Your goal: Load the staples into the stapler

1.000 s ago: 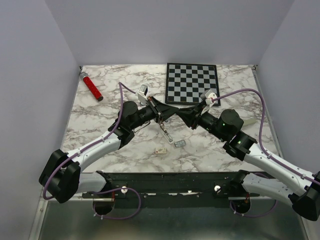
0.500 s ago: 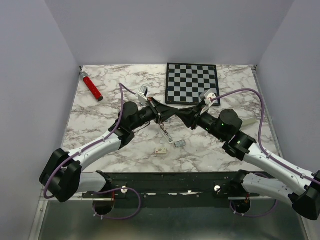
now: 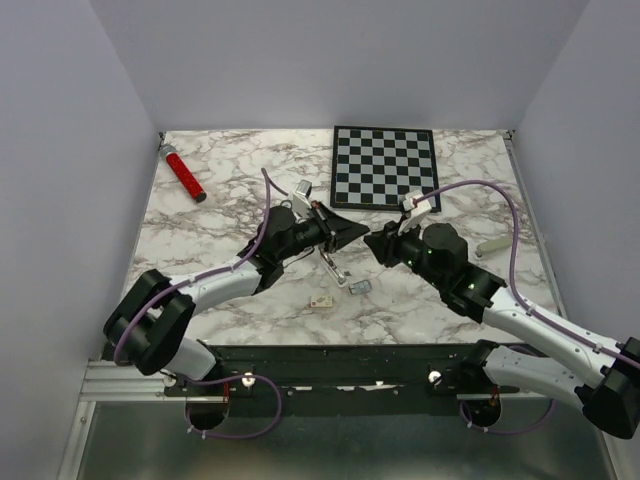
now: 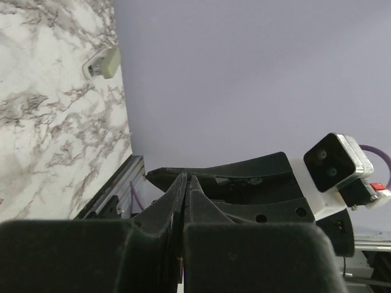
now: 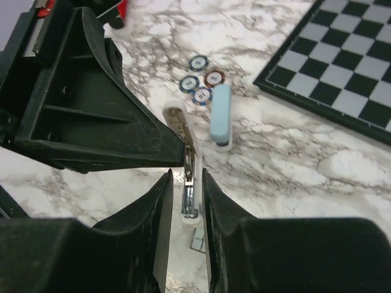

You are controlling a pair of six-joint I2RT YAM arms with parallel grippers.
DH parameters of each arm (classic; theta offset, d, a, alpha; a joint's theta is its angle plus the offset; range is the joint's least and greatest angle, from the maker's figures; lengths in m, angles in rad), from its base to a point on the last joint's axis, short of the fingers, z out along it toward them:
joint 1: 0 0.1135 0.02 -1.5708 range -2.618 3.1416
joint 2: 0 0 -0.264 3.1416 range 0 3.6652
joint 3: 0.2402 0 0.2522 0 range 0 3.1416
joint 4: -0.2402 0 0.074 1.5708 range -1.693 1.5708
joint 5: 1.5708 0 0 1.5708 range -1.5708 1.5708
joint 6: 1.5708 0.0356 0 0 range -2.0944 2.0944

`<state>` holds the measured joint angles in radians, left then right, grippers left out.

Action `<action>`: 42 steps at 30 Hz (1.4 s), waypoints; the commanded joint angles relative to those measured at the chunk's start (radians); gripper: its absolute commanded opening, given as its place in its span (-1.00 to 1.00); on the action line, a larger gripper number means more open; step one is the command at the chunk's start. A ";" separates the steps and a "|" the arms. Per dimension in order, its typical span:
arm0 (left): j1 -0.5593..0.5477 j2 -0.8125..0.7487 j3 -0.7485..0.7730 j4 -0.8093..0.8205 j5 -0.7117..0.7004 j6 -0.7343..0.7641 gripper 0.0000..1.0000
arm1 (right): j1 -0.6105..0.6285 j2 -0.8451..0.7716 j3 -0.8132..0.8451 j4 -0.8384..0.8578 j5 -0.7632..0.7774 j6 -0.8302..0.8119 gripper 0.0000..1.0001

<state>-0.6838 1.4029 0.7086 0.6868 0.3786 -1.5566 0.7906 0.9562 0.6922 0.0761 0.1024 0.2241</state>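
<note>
The stapler lies opened flat on the marble table. Its white base with the metal track [image 5: 189, 183] points toward me, and its light blue top [image 5: 220, 116] lies beyond. In the top view the track [image 3: 335, 268] shows below the left gripper. The staples [image 3: 360, 288] lie just past the track's end, also seen in the right wrist view [image 5: 197, 243]. My left gripper [image 3: 356, 230] is shut and empty, hovering over the stapler. My right gripper [image 5: 186, 176] is open, its fingers above either side of the track, tip to tip with the left gripper [image 5: 110, 122].
A small cream box [image 3: 321, 300] lies left of the staples. Four poker chips [image 5: 198, 79] sit by the blue top. A chessboard [image 3: 385, 165] is at the back, a red cylinder [image 3: 184, 173] at the back left, a white oblong bar [image 3: 490, 245] at the right.
The left arm has reached slightly further right. The right gripper has shifted slightly right and nearer. The stapler and staples have not moved.
</note>
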 commanded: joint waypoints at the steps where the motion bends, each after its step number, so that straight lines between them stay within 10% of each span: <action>1: -0.022 0.114 0.032 0.132 0.011 0.019 -0.88 | -0.010 0.018 -0.040 -0.113 0.134 0.102 -0.35; 7: -0.016 0.234 0.035 0.252 0.023 0.059 -0.94 | -0.036 0.016 -0.057 -0.215 0.151 0.196 -0.34; 11: 0.006 0.193 0.031 0.153 0.011 0.163 -0.55 | -0.050 0.024 -0.051 -0.263 0.119 0.227 -0.18; 20: 0.061 -0.114 0.097 -0.436 -0.268 0.693 0.32 | -0.102 0.245 0.087 -0.345 -0.056 0.213 -0.06; 30: 0.151 -0.444 0.036 -0.779 -0.667 1.021 0.77 | -0.077 0.522 0.274 -0.354 -0.202 0.077 0.20; 42: 0.250 -0.694 -0.153 -0.666 -1.034 1.305 0.98 | 0.032 0.768 0.478 -0.458 -0.077 0.070 0.32</action>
<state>-0.4446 0.7532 0.6342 -0.0483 -0.4973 -0.3985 0.7925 1.6669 1.1065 -0.3107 -0.0414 0.3099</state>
